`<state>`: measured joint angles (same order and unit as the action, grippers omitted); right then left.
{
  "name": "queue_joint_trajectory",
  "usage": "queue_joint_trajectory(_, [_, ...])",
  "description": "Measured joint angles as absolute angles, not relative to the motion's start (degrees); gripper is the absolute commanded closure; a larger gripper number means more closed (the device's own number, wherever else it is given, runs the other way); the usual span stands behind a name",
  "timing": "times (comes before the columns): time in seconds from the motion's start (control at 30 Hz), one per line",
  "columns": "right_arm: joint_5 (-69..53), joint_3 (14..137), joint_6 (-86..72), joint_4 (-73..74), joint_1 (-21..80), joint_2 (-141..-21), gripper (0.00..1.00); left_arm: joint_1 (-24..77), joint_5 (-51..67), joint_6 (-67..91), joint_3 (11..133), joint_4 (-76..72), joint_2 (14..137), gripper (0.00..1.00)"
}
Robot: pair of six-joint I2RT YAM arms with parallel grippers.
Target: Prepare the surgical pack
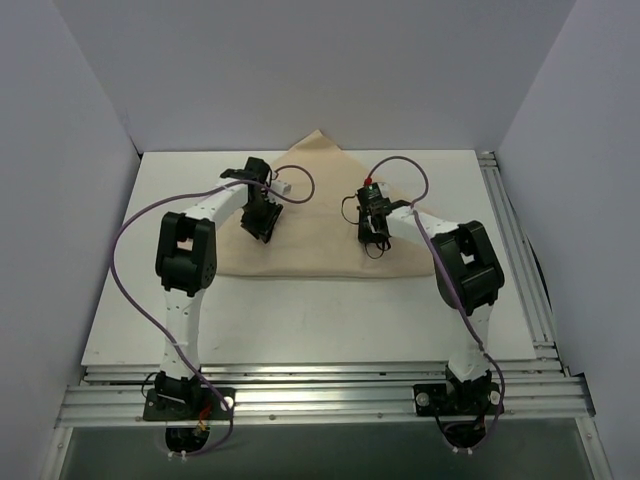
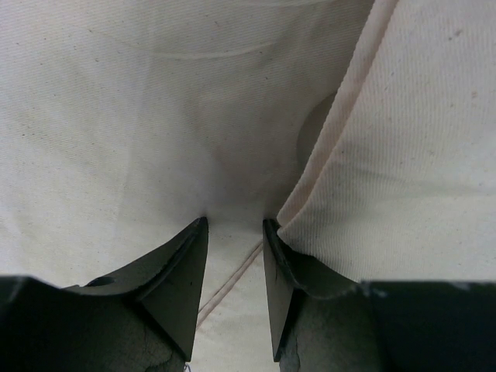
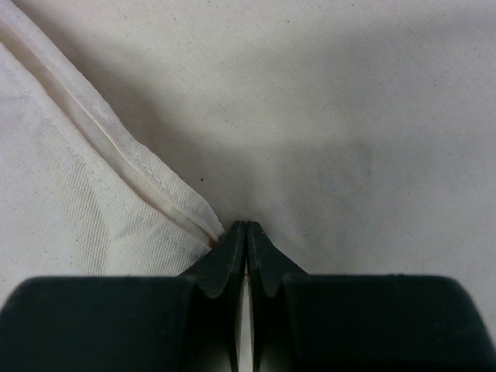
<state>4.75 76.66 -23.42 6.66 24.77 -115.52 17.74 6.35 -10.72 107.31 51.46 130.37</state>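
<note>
A tan cloth point(image 1: 318, 225) lies spread on the far half of the white table point(image 1: 300, 320), folded so that its outline narrows to a point at the back, its near edge straight across. Both arms reach onto it: the left arm point(image 1: 185, 255) over the cloth's left part, the right arm point(image 1: 465, 262) over its right part, well apart from each other. The left fingers point(image 2: 182, 263) stand apart, tips down on the cloth, with flat cloth and a line of stitching showing in the gap; a folded flap point(image 2: 403, 155) lies against the outer side of one finger and nothing is pinched between them. The right fingers point(image 3: 225, 256) are clenched tight together, tips touching the cloth right where a hemmed edge point(image 3: 116, 155) runs in; whether any cloth is caught between them cannot be told
</note>
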Motion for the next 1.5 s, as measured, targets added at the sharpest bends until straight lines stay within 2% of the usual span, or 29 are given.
queue_joint_trajectory(0.27, [6.9,80.2,-22.3,11.9,25.2,-114.7,1.0,17.1,7.1,-10.3,110.5,53.7,130.0,0.55])
queue_joint_trajectory(0.43, [10.0,80.4,-21.8,15.6,26.7,-107.9,1.0,16.8,8.0,-10.5,109.1,55.1,124.3,0.55])
queue_joint_trajectory(0.67, [8.4,68.9,-24.2,15.1,29.5,-95.7,1.0,17.1,10.5,-11.2,95.9,55.9,112.2,0.55])
queue_joint_trajectory(0.8, [6.2,60.5,-26.1,13.4,29.1,-95.0,1.0,17.9,10.9,-11.5,89.8,55.5,113.5,0.55])
queue_joint_trajectory(0.97, [2.7,54.4,-27.2,9.5,26.7,-97.4,1.0,18.4,10.7,-11.6,88.8,54.1,119.3,0.55])
queue_joint_trajectory(1.13, [1.6,55.1,-26.8,8.0,25.5,-98.1,1.0,18.2,10.7,-11.5,88.8,54.0,119.3,0.55])
queue_joint_trajectory(1.3, [2.0,59.5,-25.6,12.7,24.9,-97.8,1.0,17.7,11.2,-11.8,88.9,54.3,118.9,0.54])
queue_joint_trajectory(1.5, [3.0,64.1,-24.6,15.4,23.1,-93.6,1.0,14.6,11.2,-13.0,90.1,55.2,116.0,0.53])
